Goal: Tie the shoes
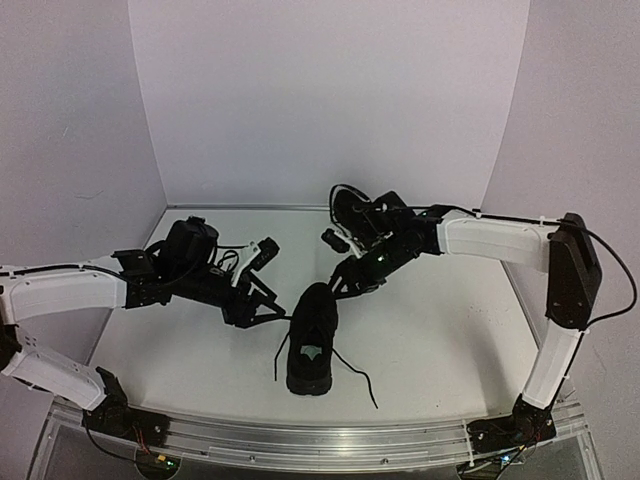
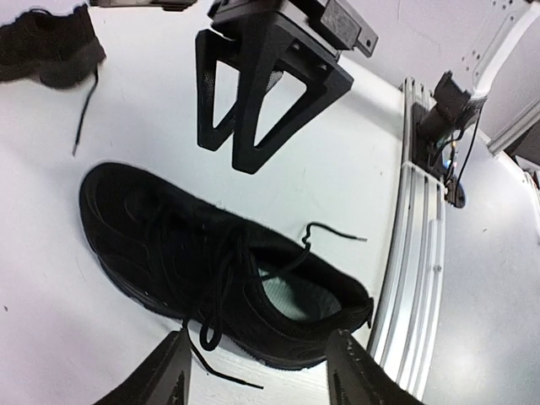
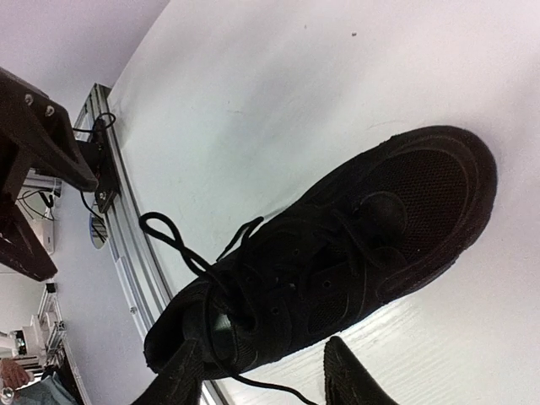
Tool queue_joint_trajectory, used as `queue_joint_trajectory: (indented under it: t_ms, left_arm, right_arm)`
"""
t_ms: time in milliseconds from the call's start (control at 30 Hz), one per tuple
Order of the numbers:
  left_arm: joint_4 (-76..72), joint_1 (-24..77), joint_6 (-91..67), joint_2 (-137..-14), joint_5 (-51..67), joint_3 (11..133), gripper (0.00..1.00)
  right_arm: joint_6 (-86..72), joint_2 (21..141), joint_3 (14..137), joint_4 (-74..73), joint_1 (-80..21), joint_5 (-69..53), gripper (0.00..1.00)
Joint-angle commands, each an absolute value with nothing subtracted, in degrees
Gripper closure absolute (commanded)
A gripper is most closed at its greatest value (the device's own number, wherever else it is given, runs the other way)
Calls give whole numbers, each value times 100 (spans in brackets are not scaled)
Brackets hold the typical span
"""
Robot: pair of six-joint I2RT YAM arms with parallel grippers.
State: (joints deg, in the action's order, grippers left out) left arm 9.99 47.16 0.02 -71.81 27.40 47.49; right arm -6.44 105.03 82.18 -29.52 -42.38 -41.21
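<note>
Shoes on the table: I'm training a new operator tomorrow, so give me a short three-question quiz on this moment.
1. True or false: the near shoe lies on its side.
2. How many shoes are on the table? A one, B two, C three.
3. What do the left fingers hold?

Key: 1 false, it stands on its sole. 2 B, the other shoe sits farther back. 3 Nothing; they stand apart over the near shoe.
</note>
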Motion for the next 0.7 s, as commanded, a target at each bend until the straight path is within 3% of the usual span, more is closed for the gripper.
queue_joint_trajectory:
  t_ms: [0, 400, 500, 667]
  left_arm:
    - [879, 4431, -426, -6970, 2814, 5163, 38]
    - [1500, 3753, -201, -8923, 4118, 6465, 39]
    - [1842, 3744, -118, -9524, 4465, 7044, 42]
    - [2484, 3744, 101, -10140, 4853, 7783, 53]
  right_arm:
    - [-756, 9934, 8089, -2591, -4160, -4094, 46]
    - [-1135, 9037, 7040, -932, -4087, -3443, 22]
    - [-1143, 9319, 7392, -1088, -4087, -3209, 3]
    - [-1372, 9682, 7916, -1187, -4063, -3611, 2]
